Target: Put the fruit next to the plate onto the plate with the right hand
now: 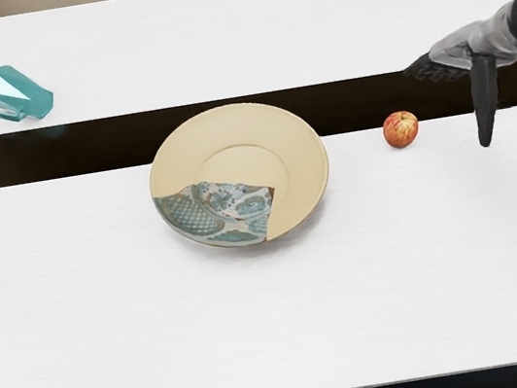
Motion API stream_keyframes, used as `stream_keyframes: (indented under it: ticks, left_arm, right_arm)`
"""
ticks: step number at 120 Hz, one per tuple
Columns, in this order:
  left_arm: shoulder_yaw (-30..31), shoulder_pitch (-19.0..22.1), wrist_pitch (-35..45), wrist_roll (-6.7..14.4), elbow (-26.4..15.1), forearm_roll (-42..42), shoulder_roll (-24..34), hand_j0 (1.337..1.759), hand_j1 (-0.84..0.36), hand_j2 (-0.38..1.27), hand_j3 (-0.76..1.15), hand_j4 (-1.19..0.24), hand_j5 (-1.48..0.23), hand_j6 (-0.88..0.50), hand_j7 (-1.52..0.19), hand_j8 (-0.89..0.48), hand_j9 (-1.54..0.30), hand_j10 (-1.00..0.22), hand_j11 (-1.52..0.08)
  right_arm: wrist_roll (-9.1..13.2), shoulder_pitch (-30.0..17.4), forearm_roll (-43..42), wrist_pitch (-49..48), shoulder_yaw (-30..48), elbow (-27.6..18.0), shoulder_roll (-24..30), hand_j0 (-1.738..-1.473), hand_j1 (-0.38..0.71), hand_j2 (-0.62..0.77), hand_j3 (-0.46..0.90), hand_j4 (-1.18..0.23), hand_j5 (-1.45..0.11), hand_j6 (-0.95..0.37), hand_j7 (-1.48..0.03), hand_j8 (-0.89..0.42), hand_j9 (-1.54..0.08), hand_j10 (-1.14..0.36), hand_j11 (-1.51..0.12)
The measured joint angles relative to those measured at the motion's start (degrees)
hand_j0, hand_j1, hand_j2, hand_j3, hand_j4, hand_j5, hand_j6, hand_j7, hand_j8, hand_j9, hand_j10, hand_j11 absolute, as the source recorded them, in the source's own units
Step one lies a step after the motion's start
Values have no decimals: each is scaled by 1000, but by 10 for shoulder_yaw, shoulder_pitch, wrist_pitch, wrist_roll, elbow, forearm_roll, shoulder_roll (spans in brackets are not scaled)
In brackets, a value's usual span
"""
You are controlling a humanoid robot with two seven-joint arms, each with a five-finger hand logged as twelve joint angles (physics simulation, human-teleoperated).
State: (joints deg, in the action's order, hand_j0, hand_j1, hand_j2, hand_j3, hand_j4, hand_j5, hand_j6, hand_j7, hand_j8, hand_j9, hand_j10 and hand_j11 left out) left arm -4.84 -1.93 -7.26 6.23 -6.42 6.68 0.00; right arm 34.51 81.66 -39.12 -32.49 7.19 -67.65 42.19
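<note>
At the far left, on the rear white surface, a teal container [13,93] lies tipped over. In the middle, a tan plate [241,147] with a blue patterned wedge at its lower left sits on the table [280,328], its back rim overlapping the dark band. To its right, apart from the rim, the apple [401,129] rests on the table at the band's edge. Further right, the right hand [468,54] hovers near the apple without touching it, its fingers [486,104] loosely spread, one pointing downward, holding nothing.
</note>
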Motion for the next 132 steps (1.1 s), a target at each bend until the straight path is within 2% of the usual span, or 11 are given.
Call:
stream_keyframes:
  ticks: [14,30,48,70,90,132]
  left_arm:
    - [0,0,0,0,0,0,0,1658,339,2,0,-9,-11,-9,-11,-9,-11,-9,-11]
    - [0,0,0,0,0,0,0,1658,339,2,0,-9,-11,-9,-11,-9,-11,-9,-11]
    - [0,0,0,0,0,0,0,1658,339,2,0,-9,-11,-9,-11,-9,-11,-9,-11]
    - [0,0,0,0,0,0,0,1658,339,2,0,-9,-11,-9,-11,-9,-11,-9,-11]
    - [0,0,0,0,0,0,0,1658,339,2,0,-9,-11,-9,-11,-9,-11,-9,-11]
    - [0,0,0,0,0,0,0,1658,339,2,0,-9,-11,-9,-11,-9,-11,-9,-11]
  right_arm:
    - [3,5,-34,26,4,-8,-33,-1658,-349,0,0,-4,-1,-6,0,-4,0,-3,0]
    - [4,3,-101,98,1,-37,-52,-1658,-349,0,0,-4,-1,-5,0,-4,0,-3,0]
    - [5,-34,-160,163,-2,-40,-82,-1658,-349,0,0,-4,-1,-5,0,-4,0,-3,0]
    - [5,-77,-203,210,-4,-18,-108,-1658,-349,1,0,-4,-1,-5,0,-4,0,-3,0]
    - [5,-95,-230,232,-14,28,-146,-1658,-346,1,0,-6,-4,-8,-3,-7,-4,-5,-3]
    - [5,-106,-252,307,-50,42,-167,-1658,-181,-26,0,-145,-184,-147,-183,-145,-184,-144,-184]
